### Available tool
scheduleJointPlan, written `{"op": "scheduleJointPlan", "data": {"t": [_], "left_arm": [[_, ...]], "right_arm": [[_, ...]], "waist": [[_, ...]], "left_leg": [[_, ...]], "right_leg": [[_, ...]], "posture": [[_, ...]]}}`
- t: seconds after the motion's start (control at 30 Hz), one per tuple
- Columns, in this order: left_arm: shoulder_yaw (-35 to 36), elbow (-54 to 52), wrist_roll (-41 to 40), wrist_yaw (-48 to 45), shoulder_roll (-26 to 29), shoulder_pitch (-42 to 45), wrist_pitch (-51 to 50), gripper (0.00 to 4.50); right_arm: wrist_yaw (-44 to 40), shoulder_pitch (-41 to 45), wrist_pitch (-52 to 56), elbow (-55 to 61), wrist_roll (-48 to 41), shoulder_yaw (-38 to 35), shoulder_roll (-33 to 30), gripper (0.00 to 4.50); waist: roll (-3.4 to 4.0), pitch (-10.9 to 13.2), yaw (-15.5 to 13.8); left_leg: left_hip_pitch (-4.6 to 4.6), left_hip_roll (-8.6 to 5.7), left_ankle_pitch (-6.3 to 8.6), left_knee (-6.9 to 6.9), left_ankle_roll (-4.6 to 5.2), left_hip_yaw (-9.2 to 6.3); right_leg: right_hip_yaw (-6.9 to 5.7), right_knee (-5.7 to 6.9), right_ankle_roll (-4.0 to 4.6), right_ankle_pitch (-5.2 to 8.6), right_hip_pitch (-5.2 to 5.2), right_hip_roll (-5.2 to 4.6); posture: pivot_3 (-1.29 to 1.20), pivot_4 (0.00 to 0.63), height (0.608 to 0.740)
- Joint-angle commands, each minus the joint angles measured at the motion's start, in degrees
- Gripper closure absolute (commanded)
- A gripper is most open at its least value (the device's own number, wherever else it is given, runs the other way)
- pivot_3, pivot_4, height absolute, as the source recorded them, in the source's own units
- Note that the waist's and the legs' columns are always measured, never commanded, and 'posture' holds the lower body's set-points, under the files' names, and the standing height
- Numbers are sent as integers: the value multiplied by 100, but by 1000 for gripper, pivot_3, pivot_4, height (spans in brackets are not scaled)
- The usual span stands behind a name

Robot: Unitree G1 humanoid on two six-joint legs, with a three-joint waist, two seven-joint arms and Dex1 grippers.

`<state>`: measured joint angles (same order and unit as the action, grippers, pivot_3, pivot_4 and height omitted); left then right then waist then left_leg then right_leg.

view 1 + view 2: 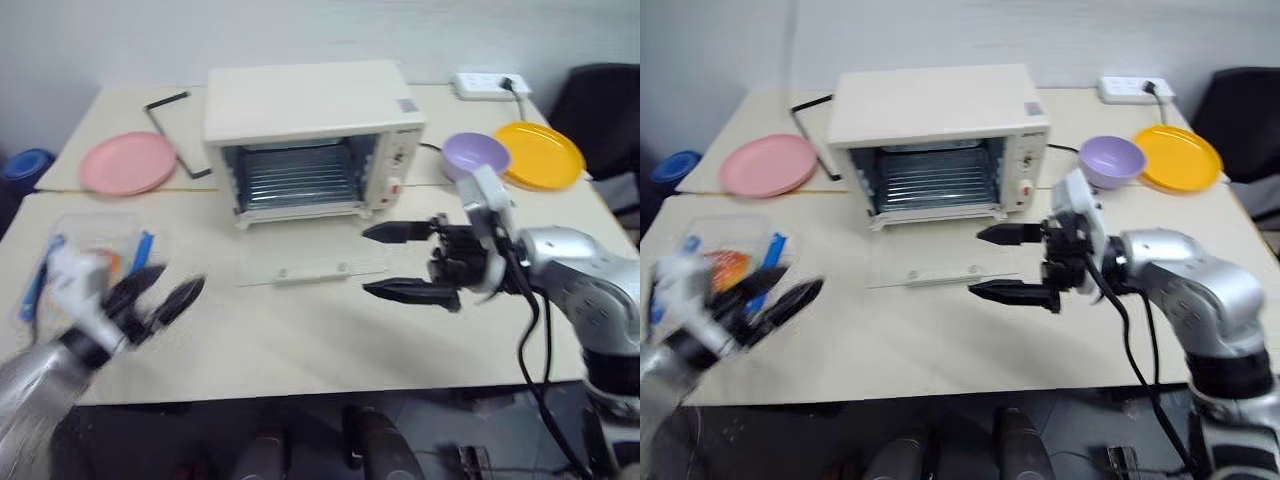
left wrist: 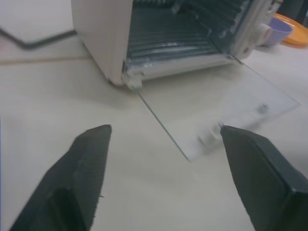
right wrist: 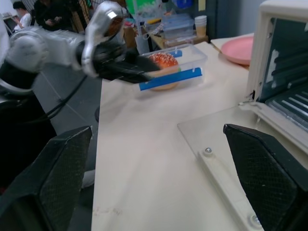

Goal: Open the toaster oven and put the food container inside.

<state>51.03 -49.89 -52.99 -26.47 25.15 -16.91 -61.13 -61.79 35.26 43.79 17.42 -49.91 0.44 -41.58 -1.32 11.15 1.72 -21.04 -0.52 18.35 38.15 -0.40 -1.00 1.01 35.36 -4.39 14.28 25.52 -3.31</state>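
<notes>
Our left gripper, fingers spread and empty, sits just right of the food container at the table's near-left; the toaster oven stands open, far right of it.

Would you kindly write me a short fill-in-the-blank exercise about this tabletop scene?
1. The toaster oven has its glass door folded ____ flat on the table.
2. The food container with blue clips holds a ____.
3. The purple bowl sits beside a ____ plate.
4. The right gripper is ____.

Missing words: down; burger; yellow; open
</notes>
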Motion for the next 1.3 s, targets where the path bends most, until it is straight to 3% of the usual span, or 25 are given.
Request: {"op": "scheduleJointPlan", "data": {"t": [0.03,0.2,0.37,0.5,0.7,0.9,1.3], "left_arm": [[1250,-341,-1304,433,-231,-924,507,14],[2101,118,-2789,1456,-721,-2353,1256,14],[1795,484,-3480,2871,-696,-2838,1765,14],[1399,988,-4052,4239,-413,-2634,2165,14],[318,1589,-4661,6463,-2,-1475,2885,14],[-234,1961,-4790,7033,642,-672,3050,14],[-941,2406,-5453,8628,1313,294,3226,14]], "right_arm": [[-490,363,-305,-381,274,299,204,0],[-944,706,-532,-896,583,619,526,0],[-1154,825,-551,-1041,708,655,683,0],[-1175,838,-521,-1044,743,622,698,0],[-965,614,-372,-693,662,438,600,0],[-649,280,-152,-246,533,186,502,0],[-216,-120,-118,95,482,-94,471,0]], "waist": [[-1,-1,-37],[-2,-5,-159],[-3,-6,-162],[-4,-7,-157],[-14,-14,-185],[-32,-25,-167],[-31,-24,-182]], "left_leg": [[-1,0,-1,2,-1,-7],[8,2,-4,5,-7,-17],[6,1,-4,4,-7,-18],[6,3,-2,1,-7,-17],[7,4,-2,2,-9,-19],[4,4,2,-2,-16,-19],[8,10,2,-6,-21,-14]], "right_leg": [[-7,-3,4,2,0,0],[-29,-2,27,5,-12,0],[-31,-9,27,5,-13,-1],[-30,-8,27,5,-11,3],[-31,-4,27,4,-12,1],[-32,-6,27,3,-9,2],[-27,-5,28,3,-7,9]], "posture": [[0,150,740],[0,150,740],[0,150,740],[0,150,740],[0,150,740],[0,150,740],[0,150,740]]}}
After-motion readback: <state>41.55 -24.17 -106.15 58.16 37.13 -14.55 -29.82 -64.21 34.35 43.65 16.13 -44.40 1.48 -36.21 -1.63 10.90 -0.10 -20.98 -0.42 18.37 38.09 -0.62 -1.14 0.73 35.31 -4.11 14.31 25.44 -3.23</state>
